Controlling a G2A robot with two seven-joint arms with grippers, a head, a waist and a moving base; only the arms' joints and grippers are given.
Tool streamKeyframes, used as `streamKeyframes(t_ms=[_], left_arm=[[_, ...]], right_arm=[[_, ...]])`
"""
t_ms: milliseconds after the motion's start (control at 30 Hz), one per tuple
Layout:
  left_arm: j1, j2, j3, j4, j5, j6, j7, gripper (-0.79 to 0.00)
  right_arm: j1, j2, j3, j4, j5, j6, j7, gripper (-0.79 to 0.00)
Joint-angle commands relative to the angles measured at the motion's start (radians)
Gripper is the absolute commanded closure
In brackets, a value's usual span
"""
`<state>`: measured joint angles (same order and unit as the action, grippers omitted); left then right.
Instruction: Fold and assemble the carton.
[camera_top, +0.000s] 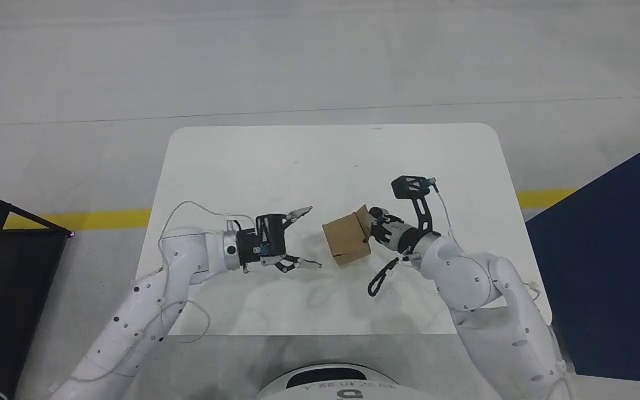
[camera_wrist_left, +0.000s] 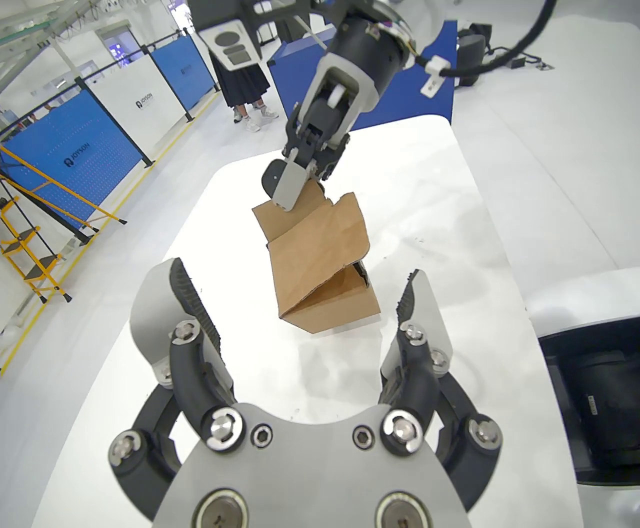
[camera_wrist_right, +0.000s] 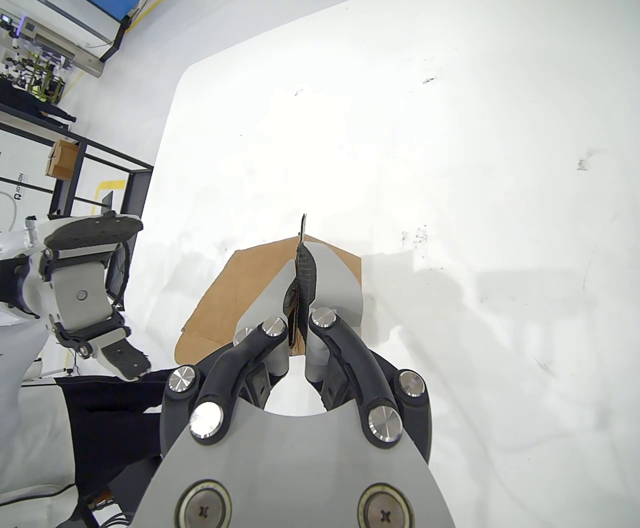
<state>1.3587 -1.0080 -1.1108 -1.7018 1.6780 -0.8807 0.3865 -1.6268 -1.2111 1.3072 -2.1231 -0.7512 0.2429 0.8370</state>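
Observation:
A small brown carton (camera_top: 347, 237) sits partly folded near the middle of the white table (camera_top: 330, 160), with one flap raised. My right gripper (camera_top: 374, 228) is shut on that raised flap at the carton's right side; its fingers (camera_wrist_right: 305, 272) pinch the cardboard edge (camera_wrist_right: 303, 227). In the left wrist view the carton (camera_wrist_left: 320, 265) stands tilted, one panel leaning over its open side, and the right gripper (camera_wrist_left: 292, 187) clamps its far flap. My left gripper (camera_top: 298, 240) is open, just left of the carton and apart from it; its fingertips (camera_wrist_left: 185, 285) face the box.
The table's front edge lies close behind both arms. A blue partition (camera_top: 590, 250) stands off the table's right side, and a black rack (camera_top: 25, 260) to its left. Bare tabletop stretches toward the far edge.

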Motion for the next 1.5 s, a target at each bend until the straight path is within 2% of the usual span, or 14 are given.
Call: streamKeyframes(t_ms=[0, 167, 467, 567, 667, 700, 733, 800, 933, 1033, 1167, 1300, 1367, 1467], left_arm=[[-0.012, -0.001, 0.018, 0.013, 0.038, 0.024, 0.026, -0.785], [-0.046, -0.008, 0.059, 0.054, 0.092, 0.089, 0.07, -0.785], [-0.097, -0.017, 0.116, 0.126, 0.132, 0.119, 0.13, -0.782], [-0.105, -0.018, 0.115, 0.135, 0.125, 0.142, 0.152, -0.693], [-0.109, -0.015, 0.11, 0.143, 0.139, 0.155, 0.192, -0.545], [-0.109, -0.013, 0.109, 0.144, 0.149, 0.153, 0.208, -0.446], [-0.108, -0.01, 0.108, 0.147, 0.161, 0.149, 0.225, -0.391], [-0.104, -0.004, 0.11, 0.153, 0.195, 0.131, 0.247, -0.329], [-0.1, 0.004, 0.114, 0.159, 0.238, 0.12, 0.268, -0.314], [-0.098, 0.003, 0.112, 0.168, 0.206, 0.134, 0.267, -0.314], [-0.095, -0.007, 0.1, 0.199, 0.064, 0.141, 0.198, -0.292], [-0.096, -0.019, 0.088, 0.241, -0.111, 0.135, 0.073, -0.234], [-0.103, -0.026, 0.085, 0.253, -0.193, 0.134, 0.001, -0.249], [-0.102, -0.038, 0.092, 0.28, -0.373, 0.119, -0.107, -0.323]], right_arm=[[0.004, 0.0, -0.007, -0.003, 0.005, 0.0, 0.002, 0.0], [0.014, -0.001, -0.048, 0.013, 0.007, -0.011, 0.012, 0.0], [0.022, 0.0, -0.067, 0.031, 0.027, -0.011, 0.001, 0.0], [0.014, 0.001, -0.059, 0.027, 0.033, -0.008, -0.006, 0.0], [0.005, 0.003, -0.047, 0.022, 0.044, -0.008, -0.016, 0.0], [0.002, 0.004, -0.043, 0.022, 0.049, -0.008, -0.02, 0.0], [-0.001, 0.004, -0.039, 0.023, 0.054, -0.009, -0.022, 0.0], [-0.004, 0.006, -0.032, 0.025, 0.065, -0.011, -0.026, 0.0], [-0.008, 0.008, -0.027, 0.027, 0.075, -0.016, -0.027, 0.0], [-0.009, 0.009, -0.033, 0.021, 0.077, -0.022, -0.026, 0.0], [-0.011, 0.01, -0.042, 0.012, 0.077, -0.027, -0.025, 0.0], [-0.019, 0.012, -0.043, 0.006, 0.077, -0.029, -0.032, 0.0], [-0.026, 0.013, -0.043, 0.003, 0.082, -0.031, -0.04, 0.0], [-0.037, 0.014, -0.044, -0.001, 0.091, -0.039, -0.055, 0.0]])
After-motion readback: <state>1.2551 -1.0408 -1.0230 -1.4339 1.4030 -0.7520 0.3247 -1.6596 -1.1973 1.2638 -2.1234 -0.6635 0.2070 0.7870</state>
